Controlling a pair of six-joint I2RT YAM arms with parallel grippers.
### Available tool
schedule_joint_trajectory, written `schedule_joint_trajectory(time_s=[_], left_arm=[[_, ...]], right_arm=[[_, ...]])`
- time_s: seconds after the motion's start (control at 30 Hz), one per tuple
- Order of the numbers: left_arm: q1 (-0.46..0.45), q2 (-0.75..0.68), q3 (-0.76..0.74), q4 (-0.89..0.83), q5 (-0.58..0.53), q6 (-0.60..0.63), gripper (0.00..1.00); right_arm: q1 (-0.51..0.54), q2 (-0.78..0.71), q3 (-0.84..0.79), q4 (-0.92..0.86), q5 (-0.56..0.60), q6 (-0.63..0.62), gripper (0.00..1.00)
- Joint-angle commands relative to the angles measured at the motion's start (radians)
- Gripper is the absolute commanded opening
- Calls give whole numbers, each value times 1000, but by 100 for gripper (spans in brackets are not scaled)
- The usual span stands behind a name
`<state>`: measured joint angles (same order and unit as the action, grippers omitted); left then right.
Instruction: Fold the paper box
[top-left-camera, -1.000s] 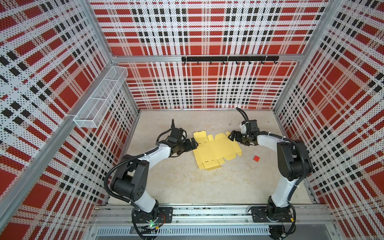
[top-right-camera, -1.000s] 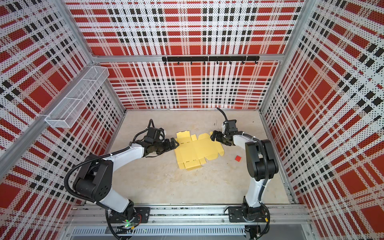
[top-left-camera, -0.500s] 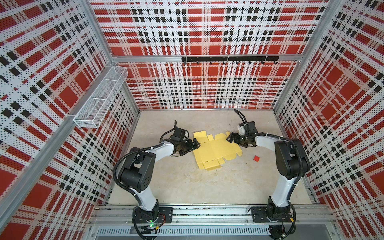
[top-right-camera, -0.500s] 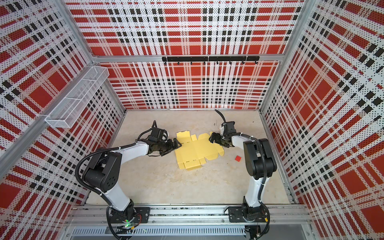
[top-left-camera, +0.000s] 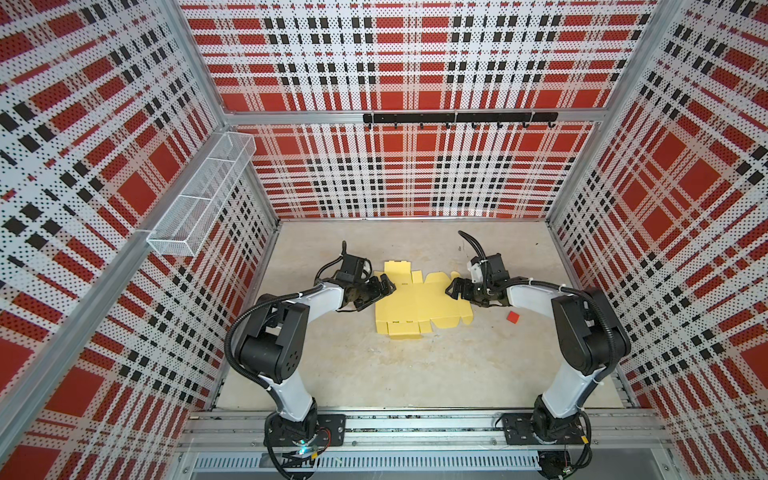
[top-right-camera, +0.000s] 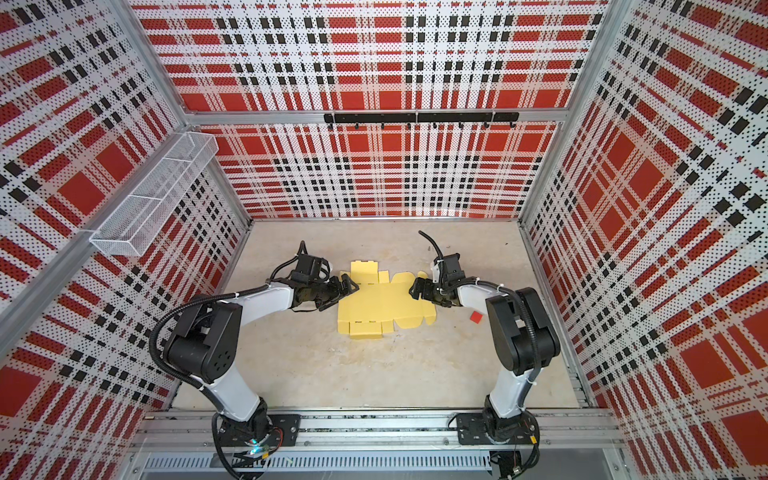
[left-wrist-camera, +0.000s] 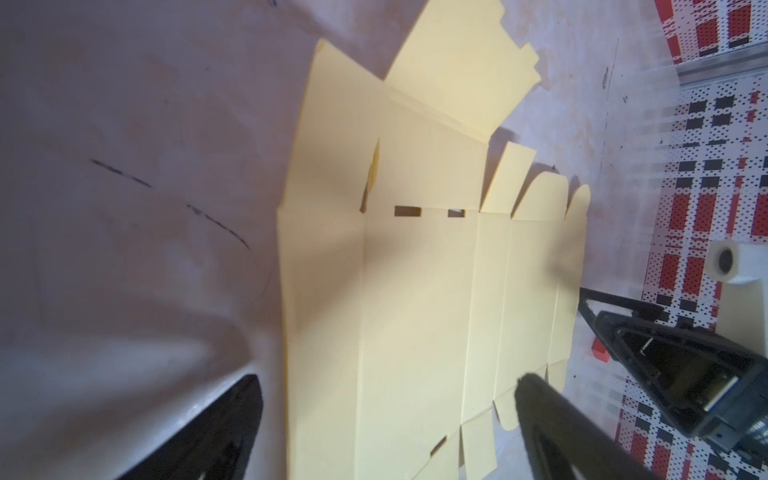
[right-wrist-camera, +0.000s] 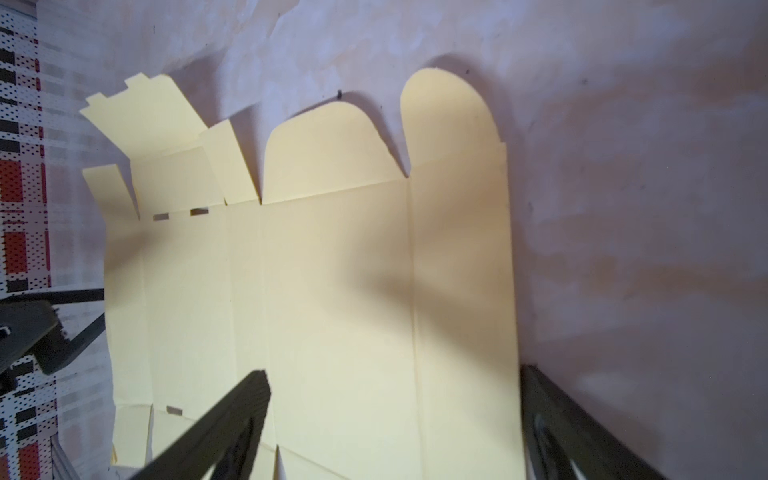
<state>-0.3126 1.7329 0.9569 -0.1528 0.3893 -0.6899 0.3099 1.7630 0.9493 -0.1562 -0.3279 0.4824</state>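
The paper box (top-left-camera: 419, 301) lies unfolded as a flat sheet near the middle of the beige surface (top-left-camera: 374, 374); its face is plain pale yellow, with 2 small slots along 1 crease and 2 rounded flaps at the right end; the left tool (top-left-camera: 385, 289) sits low at the sheet's left edge, jaws wide apart and clamped on nothing, 1 of its fingers (left-wrist-camera: 544, 415) over the card; the right tool (top-left-camera: 453, 289) faces it at the right edge, jaws also wide apart, 1 of its fingers (right-wrist-camera: 245, 409) above the sheet; a small red square (top-left-camera: 513, 317) lies just right of the sheet, apart from it
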Motion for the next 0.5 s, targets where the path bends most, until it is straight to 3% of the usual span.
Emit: schedule_joint_trajectory(time_s=[0.0,0.27,0.47], left_arm=[[2,-9,-7,11,19,-7,95],[42,-32,-19,-2,5,15,76],[48,-53,-13,-25,-38,52,55]], right_arm=[[18,-23,-38,-13,14,53,95],[18,-49,-66,-6,30,54,94],[19,-61,-74,-9,40,51,94]])
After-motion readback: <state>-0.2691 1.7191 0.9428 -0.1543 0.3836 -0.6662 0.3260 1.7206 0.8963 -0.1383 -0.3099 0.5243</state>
